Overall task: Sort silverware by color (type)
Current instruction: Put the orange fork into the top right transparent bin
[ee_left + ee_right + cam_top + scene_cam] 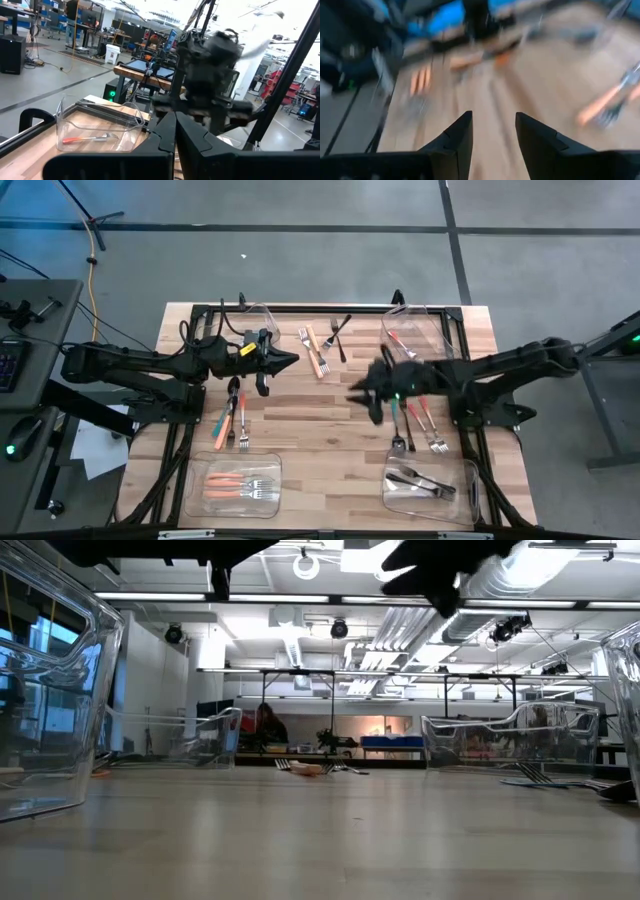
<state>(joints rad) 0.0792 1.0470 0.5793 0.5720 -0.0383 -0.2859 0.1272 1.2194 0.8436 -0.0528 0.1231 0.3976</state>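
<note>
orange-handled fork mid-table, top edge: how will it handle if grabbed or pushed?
The slim orange-handled metal fork lies flat on the wooden slatted table, so probably stiff and light. It would likely slide or pivot rather than roll. Neighbouring cutlery lies close, so a push may disturb it.

A grey concrete floor [300,260] surrounds the wooden table [320,430]; beyond, seemingly a workshop under bright ceiling lights [310,565].

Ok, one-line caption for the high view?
Both arms hover mid-table: left end effector shut, right end effector open and empty, loose silverware between four clear bins.
</note>
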